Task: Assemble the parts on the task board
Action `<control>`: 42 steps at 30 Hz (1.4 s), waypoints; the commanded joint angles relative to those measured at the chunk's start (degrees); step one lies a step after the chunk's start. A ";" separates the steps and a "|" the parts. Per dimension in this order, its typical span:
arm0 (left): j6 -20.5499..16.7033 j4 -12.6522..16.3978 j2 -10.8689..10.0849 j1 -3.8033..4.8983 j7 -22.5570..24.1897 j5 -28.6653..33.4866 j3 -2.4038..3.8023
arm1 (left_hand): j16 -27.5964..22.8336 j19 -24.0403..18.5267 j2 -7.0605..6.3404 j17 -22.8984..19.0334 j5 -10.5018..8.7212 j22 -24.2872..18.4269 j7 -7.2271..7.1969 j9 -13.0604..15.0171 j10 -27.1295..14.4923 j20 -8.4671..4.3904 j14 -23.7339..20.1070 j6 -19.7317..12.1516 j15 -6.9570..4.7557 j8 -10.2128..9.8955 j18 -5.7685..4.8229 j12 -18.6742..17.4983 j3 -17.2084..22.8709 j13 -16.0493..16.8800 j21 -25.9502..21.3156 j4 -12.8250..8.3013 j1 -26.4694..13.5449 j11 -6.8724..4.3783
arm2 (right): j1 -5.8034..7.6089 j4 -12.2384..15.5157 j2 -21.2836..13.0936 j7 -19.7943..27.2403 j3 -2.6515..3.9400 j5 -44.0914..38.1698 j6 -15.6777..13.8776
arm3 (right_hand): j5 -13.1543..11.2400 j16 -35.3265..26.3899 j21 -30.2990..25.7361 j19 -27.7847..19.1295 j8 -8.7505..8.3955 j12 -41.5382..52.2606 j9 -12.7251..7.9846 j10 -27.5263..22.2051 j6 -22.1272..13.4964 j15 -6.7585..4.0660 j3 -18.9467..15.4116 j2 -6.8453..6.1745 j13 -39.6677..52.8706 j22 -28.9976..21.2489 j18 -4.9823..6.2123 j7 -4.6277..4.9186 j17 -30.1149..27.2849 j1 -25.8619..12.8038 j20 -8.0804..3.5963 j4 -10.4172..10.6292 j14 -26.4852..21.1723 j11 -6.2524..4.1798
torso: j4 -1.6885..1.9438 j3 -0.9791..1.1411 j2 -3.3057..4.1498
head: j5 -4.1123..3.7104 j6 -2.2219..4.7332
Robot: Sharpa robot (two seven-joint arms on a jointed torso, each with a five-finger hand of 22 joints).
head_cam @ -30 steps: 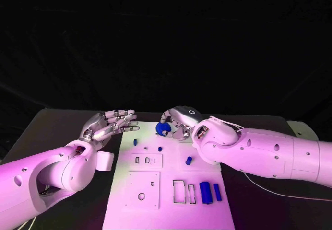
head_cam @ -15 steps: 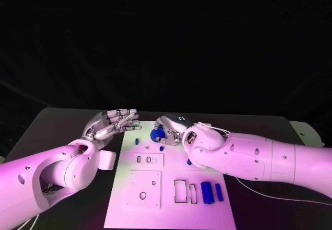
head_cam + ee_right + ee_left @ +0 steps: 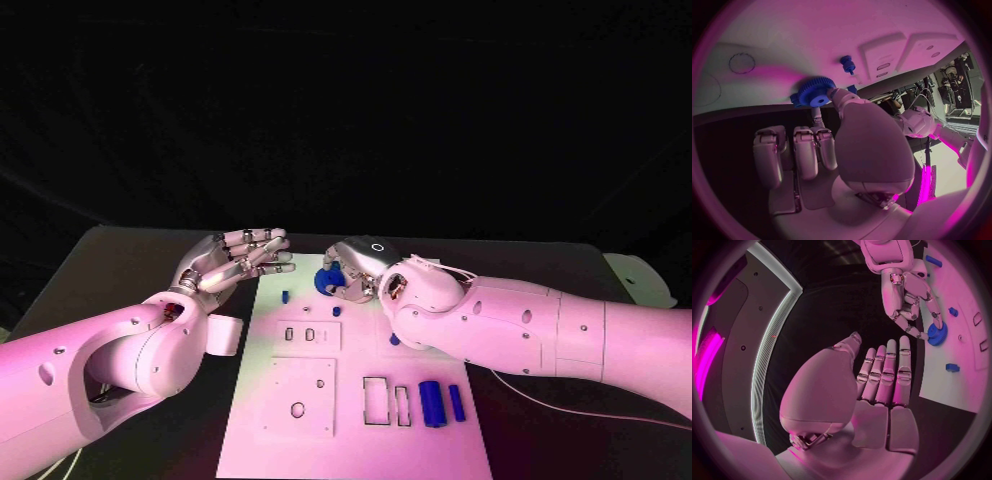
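The right hand (image 3: pixel 364 266) pinches a small blue toothed plastic gear (image 3: pixel 814 94) between thumb and fingertip, its other fingers loosely together, at the far edge of the flat white task board (image 3: pixel 332 420), presumably to lower it onto a seat there. The left hand (image 3: pixel 231 262) hovers off the board's far left corner, fingers straight, side by side, holding nothing. The gear's seat lies hidden beneath the right hand

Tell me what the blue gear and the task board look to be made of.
Blue gear: probably moulded or printed plastic, matte; uniform colour, no metallic glint. The right hand pinches it. Task board: a white, smooth, rigid plate with cut recesses, possibly plastic; uncertain.
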 commanded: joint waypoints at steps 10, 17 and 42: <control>0.63 0.08 0.12 0.06 0.45 -0.07 0.05 | -0.19 0.47 0.22 0.09 0.04 -0.09 1.82 -0.10 0.19 -0.11 0.39 0.23 0.14 -0.24 0.32 -0.19 0.27 -0.05 -0.23 0.01 -0.26 0.02 | -0.13 -0.66 0.27 -0.47 -0.11 -0.52 2.24 | -6.97 0.19 0.26 6.19 -4.57 0.20 -1.10 6.17 -2.91 1.16 -1.92 -0.95 15.05 15.10 -0.81 0.64 15.09 -4.94 0.87 1.75 5.98 1.36 | -0.07 -0.04 0.01 | 0.03 0.06; 0.62 0.07 0.09 0.06 0.43 -0.07 0.05 | -0.19 0.47 0.22 0.09 0.04 -0.09 1.82 -0.10 0.19 -0.11 0.39 0.23 0.14 -0.24 0.32 -0.19 0.27 -0.05 -0.23 0.01 -0.26 0.02 | -0.13 -0.82 0.10 -0.13 -0.11 0.87 4.86 | -6.71 0.19 0.26 6.19 -5.81 0.20 -0.78 6.17 -1.56 1.22 -7.48 2.24 15.05 15.10 -0.81 0.46 15.09 -12.82 1.12 2.48 5.98 1.31 | -0.01 -0.06 -0.01 | 0.08 -0.02; 0.76 -0.02 -0.08 0.06 0.44 -0.07 0.04 | -0.30 0.48 0.15 0.14 0.04 -0.16 1.87 -0.13 0.20 -0.10 0.38 0.21 0.17 -0.33 0.31 -0.36 0.34 -0.05 -0.28 -0.06 -0.34 0.05 | -0.50 2.41 -3.85 0.85 -0.05 2.08 -1.09 | -3.11 0.19 0.26 6.19 -6.23 0.20 -0.42 6.17 -0.17 0.80 -6.11 2.99 15.05 15.10 -0.81 0.01 15.09 -10.54 0.74 1.99 5.98 0.86 | -0.04 0.00 -0.03 | -0.06 0.11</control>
